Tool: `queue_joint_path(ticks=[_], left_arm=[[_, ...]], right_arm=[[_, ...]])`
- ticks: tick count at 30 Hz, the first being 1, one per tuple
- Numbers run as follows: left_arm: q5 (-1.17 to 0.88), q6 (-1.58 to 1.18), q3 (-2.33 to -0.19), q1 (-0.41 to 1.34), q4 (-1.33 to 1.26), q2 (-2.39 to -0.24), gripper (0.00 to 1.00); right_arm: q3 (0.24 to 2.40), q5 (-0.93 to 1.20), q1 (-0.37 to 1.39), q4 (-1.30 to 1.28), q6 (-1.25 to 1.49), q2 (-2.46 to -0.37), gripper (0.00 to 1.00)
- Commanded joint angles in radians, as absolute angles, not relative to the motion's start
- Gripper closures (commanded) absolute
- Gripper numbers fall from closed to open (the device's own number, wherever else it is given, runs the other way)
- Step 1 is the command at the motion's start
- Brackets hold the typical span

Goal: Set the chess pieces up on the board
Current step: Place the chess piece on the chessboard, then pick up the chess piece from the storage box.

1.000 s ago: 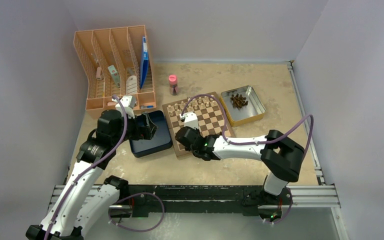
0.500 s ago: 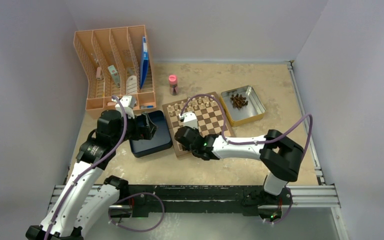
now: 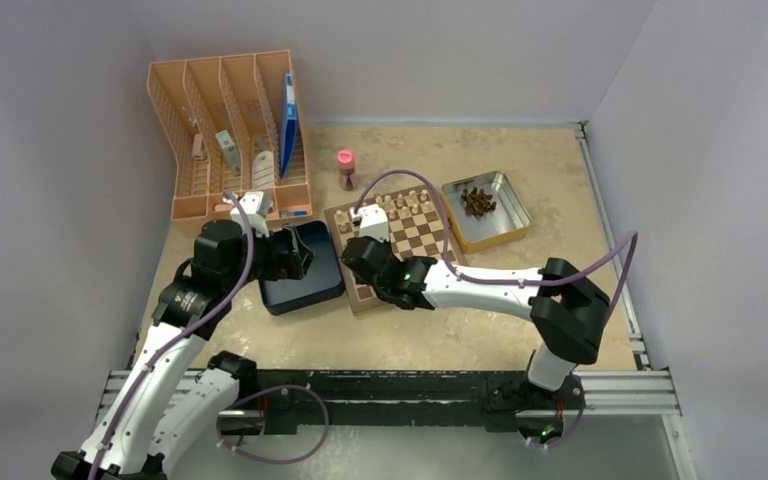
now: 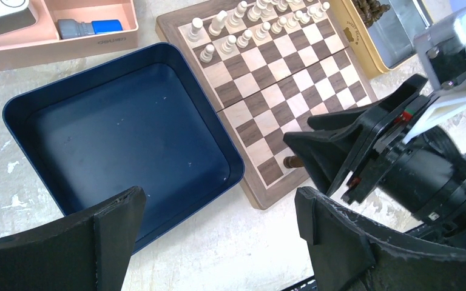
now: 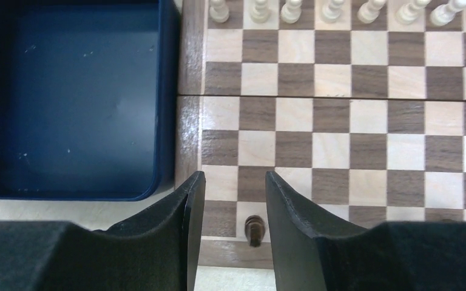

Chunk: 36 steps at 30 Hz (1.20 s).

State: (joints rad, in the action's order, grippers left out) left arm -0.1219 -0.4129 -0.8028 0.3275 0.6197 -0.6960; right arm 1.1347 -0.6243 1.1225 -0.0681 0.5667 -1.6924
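The board (image 3: 425, 238) lies mid-table, with cream pieces along its far rows. One dark brown chess piece (image 5: 254, 230) stands on a light square in the board's (image 5: 334, 151) near row, close to the left corner. It also shows in the left wrist view (image 4: 290, 162). My right gripper (image 5: 233, 191) is open just above that piece, its fingers on either side and not touching it. In the top view the right gripper (image 3: 362, 262) hovers over the board's near left part. Several more dark pieces (image 3: 477, 202) lie in a tin. My left gripper (image 4: 218, 200) is open and empty.
An empty dark blue box (image 3: 302, 265) sits against the board's left edge, under my left gripper (image 3: 305, 258). The gold tin (image 3: 508, 222) stands right of the board. A pink-capped bottle (image 3: 345, 168) and an orange file rack (image 3: 230, 130) stand behind.
My right wrist has moved a little away from me and up over the board. The dark piece stays standing on its square. The left arm has not moved.
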Motion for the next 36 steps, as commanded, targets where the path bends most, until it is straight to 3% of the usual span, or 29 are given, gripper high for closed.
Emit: queue_joint_path(ticks=[1, 10, 18, 27, 36], left_arm=[[-0.129, -0.430, -0.810, 0.322, 0.591, -0.691, 0.05], [-0.158, -0.422, -0.805, 0.322, 0.578, -0.681, 0.05], [-0.172, -0.417, -0.809, 0.322, 0.582, -0.692, 0.05], [-0.172, -0.417, -0.809, 0.322, 0.581, -0.696, 0.06], [-0.173, -0.416, -0.808, 0.321, 0.580, -0.699, 0.06]], right_arm=[[1.188, -0.691, 1.060, -0.085, 0.519, -1.616, 0.57], [1.194, -0.655, 0.735, -0.009, 0.433, -1.557, 0.58], [1.279, -0.702, 0.531, 0.017, 0.355, -1.696, 0.59], [1.413, -0.729, 0.441, 0.006, 0.267, -1.918, 0.63], [1.414, -0.726, 0.393, 0.025, 0.230, -1.969, 0.68]])
